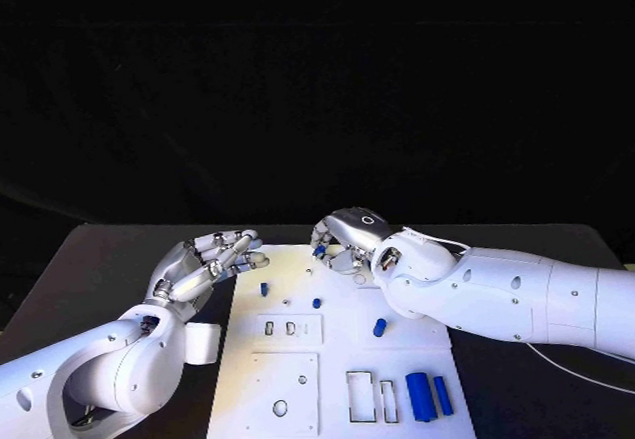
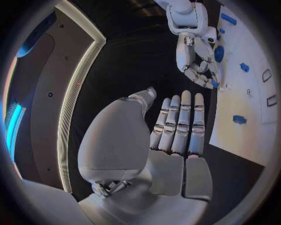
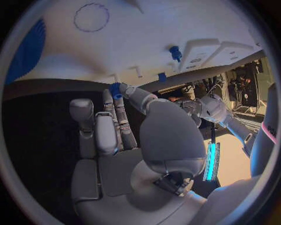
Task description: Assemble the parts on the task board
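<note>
**Right hand pinched a blue part at the board's far edge**

Black cloth hung behind a black worktop (image 1: 104, 263), and the white task board (image 1: 417, 414) lay along its middle, running from the near edge toward the far side.

On the board, a raised white plate (image 1: 290, 328) held two small slots, and a larger plate (image 1: 282, 394) nearer the robot carried an oval hole. Beside that, toward the near right corner, a rectangular outlined recess (image 1: 361, 395) and a narrower one (image 1: 390, 401) were empty as far as could be told. Two long blue parts (image 1: 420, 397) (image 1: 441, 395) lay side by side just right of those recesses. Smaller blue parts sat loose on the board: one (image 1: 380, 327) right of the slotted plate, one (image 1: 316, 303) farther up the middle, and one (image 1: 265, 289) near the board's left edge.

The right hand (image 1: 344, 240) hovered over the board's far edge, its fingers curled together around a small blue part (image 3: 115, 90); the right wrist view showed that piece pinched at the fingertips (image 3: 125, 89).

The left hand (image 1: 205, 266) stood just off the board's left edge near the far corner. It held nothing, its fingers (image 2: 178, 122) lying straight and side by side, thumb apart from them.
</note>
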